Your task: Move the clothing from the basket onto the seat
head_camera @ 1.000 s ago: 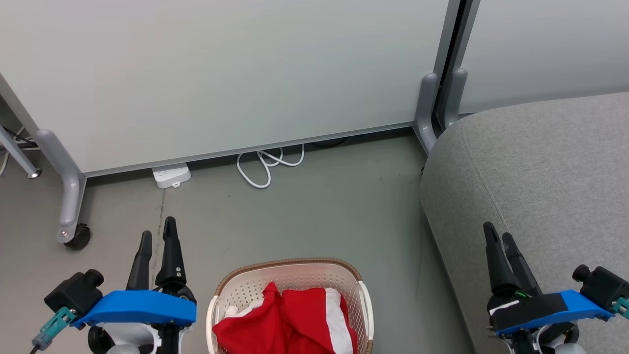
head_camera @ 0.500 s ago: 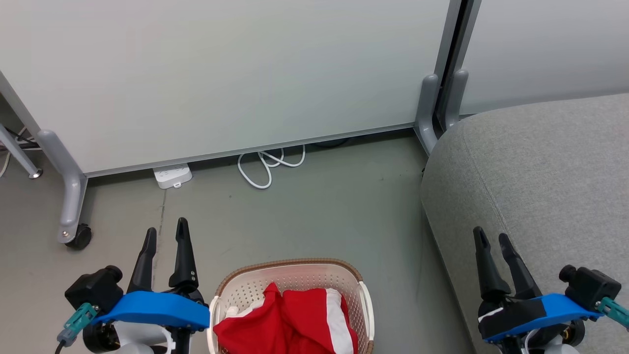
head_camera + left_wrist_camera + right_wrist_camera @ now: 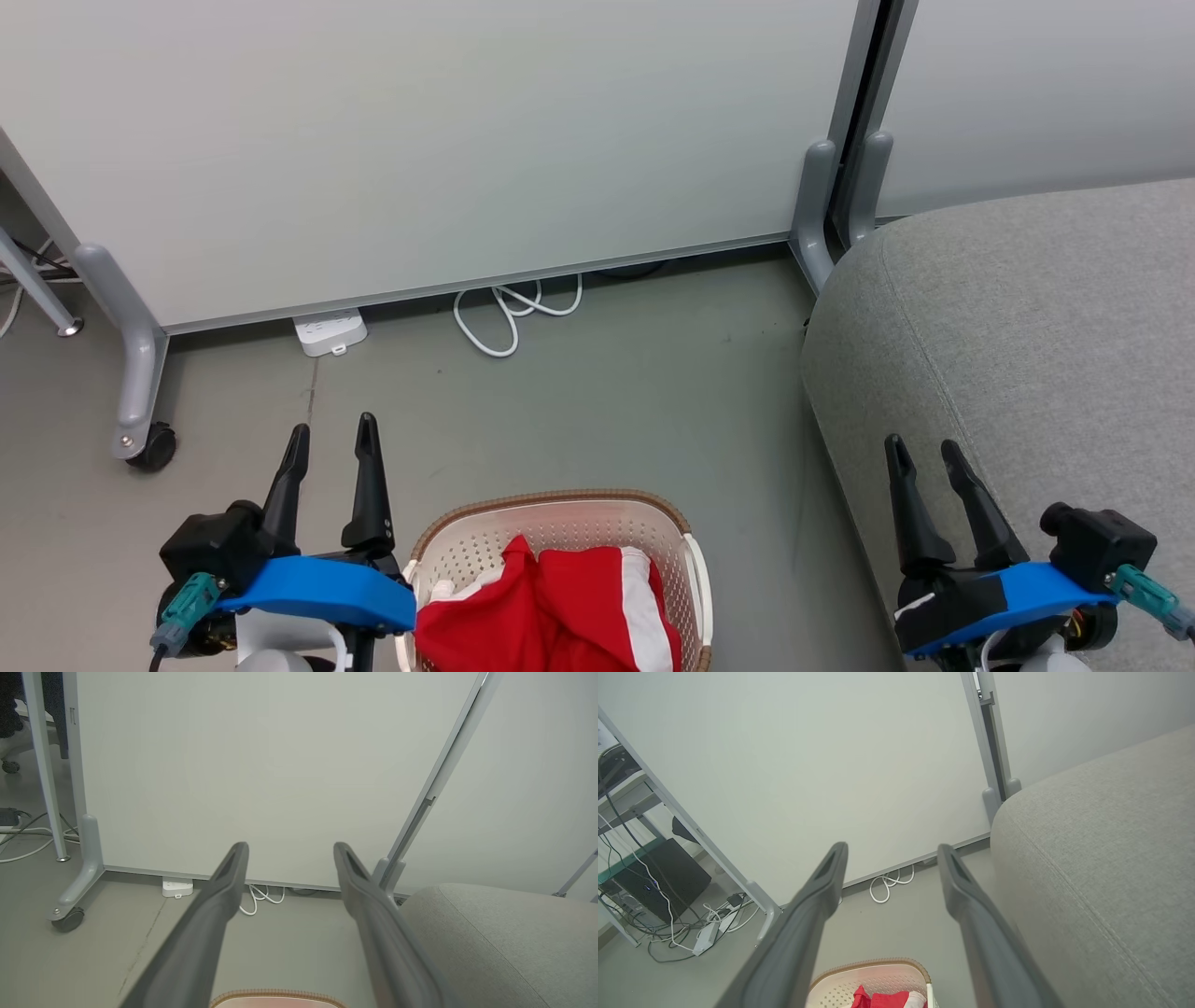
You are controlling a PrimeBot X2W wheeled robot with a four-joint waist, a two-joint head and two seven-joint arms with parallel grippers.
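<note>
Head view: one basket (image 3: 560,497) stands on the floor (image 3: 607,401) at 6 o'clock, holding a heap of red, white-striped clothing (image 3: 569,607); the number of garments cannot be told. One grey seat (image 3: 1027,327) lies from 3 to 5 o'clock. The left claw (image 3: 332,429) hangs at 7 o'clock just beside the basket, and the right claw (image 3: 922,446) at 5 o'clock over the seat's edge. Both are spread wide, gripping nothing. One power strip (image 3: 327,333) lies at 9 o'clock, with one looped white cable (image 3: 513,322) nearer the centre

Left wrist view: its two fingers (image 3: 219,905) stand wide apart, empty; the basket rim is at 6 o'clock, the seat at 4 o'clock

Right wrist view: two fingers (image 3: 817,896) stand wide apart, empty; the basket with the clothing is at 6 o'clock, the seat at 3 o'clock
</note>
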